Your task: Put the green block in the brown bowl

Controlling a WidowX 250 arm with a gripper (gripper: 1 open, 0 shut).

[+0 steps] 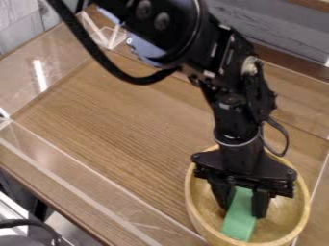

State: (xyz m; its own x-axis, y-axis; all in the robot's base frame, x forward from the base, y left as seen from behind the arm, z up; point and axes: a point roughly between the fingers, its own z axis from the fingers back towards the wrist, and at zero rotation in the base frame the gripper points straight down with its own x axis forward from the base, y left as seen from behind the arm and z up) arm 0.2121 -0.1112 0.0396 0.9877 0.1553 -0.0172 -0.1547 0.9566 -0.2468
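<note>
The jaws (240, 203) of the black robot arm are closed on the green block (240, 217), and they point downward. The block is inside the brown bowl (206, 224); its upper end is between the jaws, and its lower part comes out below them, toward the near side of the bowl. I cannot tell if the block touches the bottom of the bowl. The bowl is round and stands on the wooden counter (122, 130), at the lower right of the view. From the jaws, the arm goes up and then bends to the upper left, above the counter. A black cable (92, 52) makes a curve beside the arm.
</note>
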